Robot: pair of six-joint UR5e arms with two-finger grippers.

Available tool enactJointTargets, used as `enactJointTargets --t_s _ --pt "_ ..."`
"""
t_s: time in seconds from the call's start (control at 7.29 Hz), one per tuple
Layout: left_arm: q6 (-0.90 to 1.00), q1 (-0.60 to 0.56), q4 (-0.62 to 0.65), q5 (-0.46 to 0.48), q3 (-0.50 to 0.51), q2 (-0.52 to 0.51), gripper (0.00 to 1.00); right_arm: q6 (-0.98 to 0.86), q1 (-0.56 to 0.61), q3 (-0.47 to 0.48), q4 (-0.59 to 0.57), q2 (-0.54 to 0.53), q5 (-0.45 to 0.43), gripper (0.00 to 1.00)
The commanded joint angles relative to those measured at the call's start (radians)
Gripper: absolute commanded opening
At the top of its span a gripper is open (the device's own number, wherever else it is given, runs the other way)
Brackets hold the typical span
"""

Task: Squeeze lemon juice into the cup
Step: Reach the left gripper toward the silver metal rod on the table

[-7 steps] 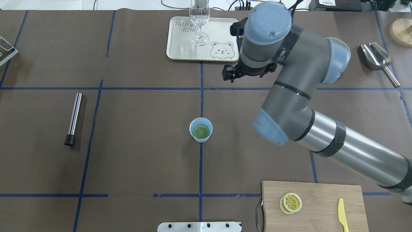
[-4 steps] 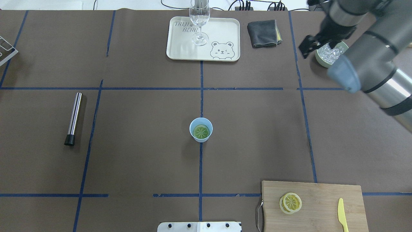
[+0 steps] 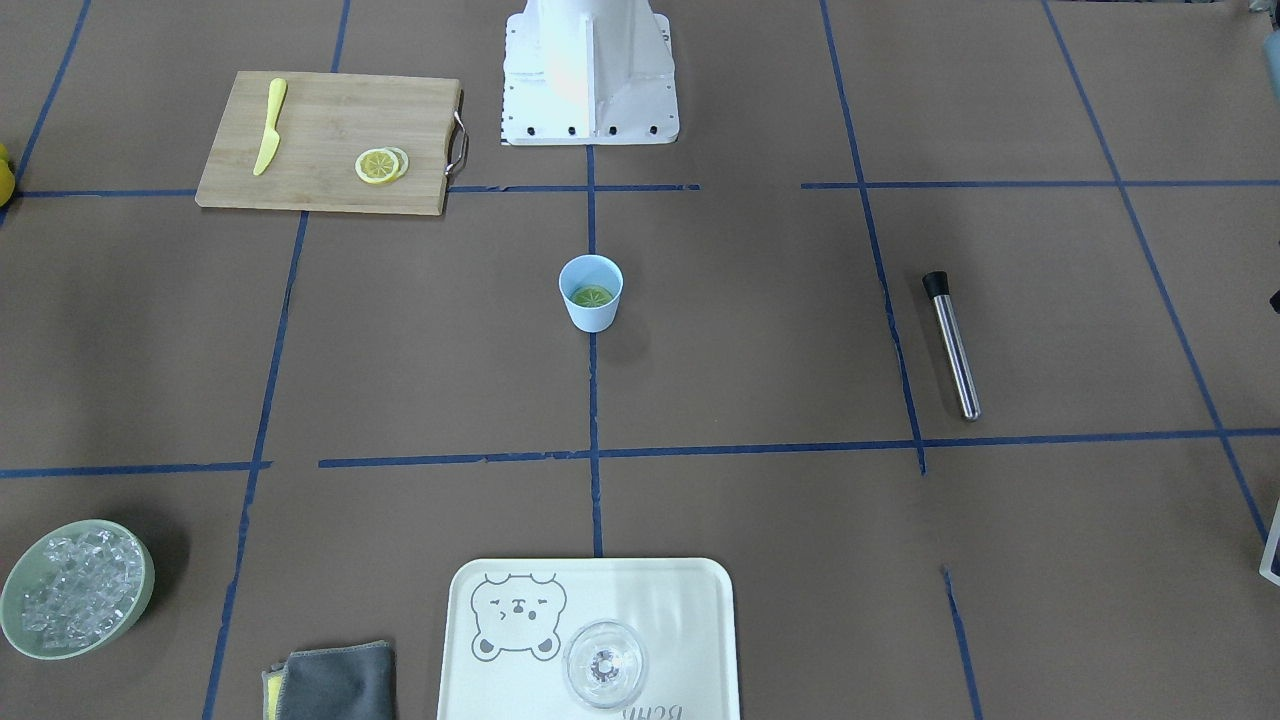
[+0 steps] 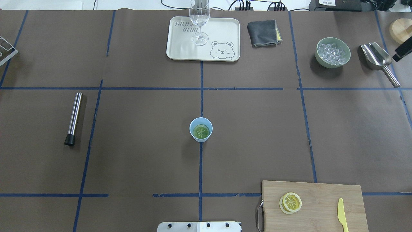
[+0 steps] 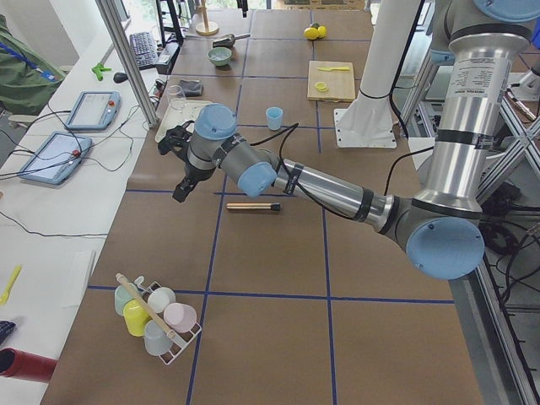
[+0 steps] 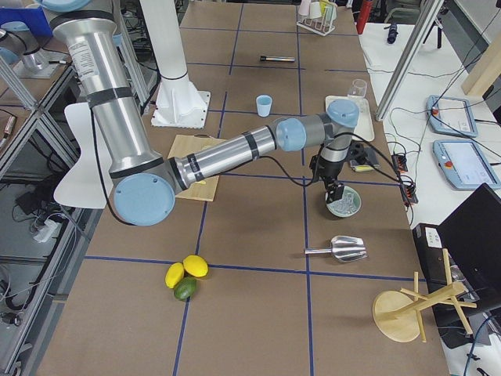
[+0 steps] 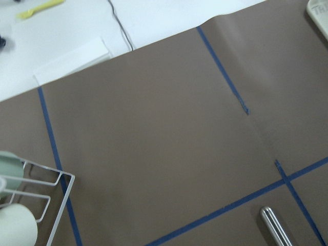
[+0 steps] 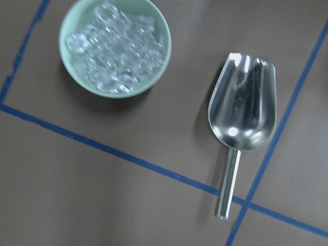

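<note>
1. One cup (image 4: 200,120) stands at the table's middle on a blue tape line. One lemon slice (image 4: 201,131) lies flat inside it, at the bottom.
2. Two other slices (image 4: 290,203) overlap on the single cutting board (image 4: 322,199), with one yellow knife (image 4: 342,215) well to their side.
3. The right gripper (image 6: 337,192) hangs above the ice bowl (image 4: 332,66) and the one metal scoop (image 4: 375,56). Its jaws are wide apart, and it holds nothing.
4. The left gripper (image 5: 180,191) hovers over bare table near the steel muddler (image 4: 73,117). Its jaw gap is likewise wide.
5. One tray (image 4: 180,42) carries one stemmed glass (image 4: 200,17), and a folded grey cloth (image 4: 263,33) lies beside the tray. All are well apart from the cup.
</note>
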Motion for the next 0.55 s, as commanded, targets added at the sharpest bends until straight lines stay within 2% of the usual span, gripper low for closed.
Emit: enactJointTargets --t_s 0.0,0.27,0.41 --pt "-0.091 0.008 -0.118 0.009 0.005 0.014 1.0 -0.008 0.082 -0.001 0.001 -0.114 0.014 1.0" --pt "-0.207 0.148 -0.17 0.019 -0.018 0.02 1.0 0.012 0.12 -0.001 0.001 -0.154 0.069 1.0" --pt "-0.354 0.226 -0.17 0.098 -0.023 0.02 1.0 0.012 0.121 -0.002 0.001 -0.155 0.07 1.0"
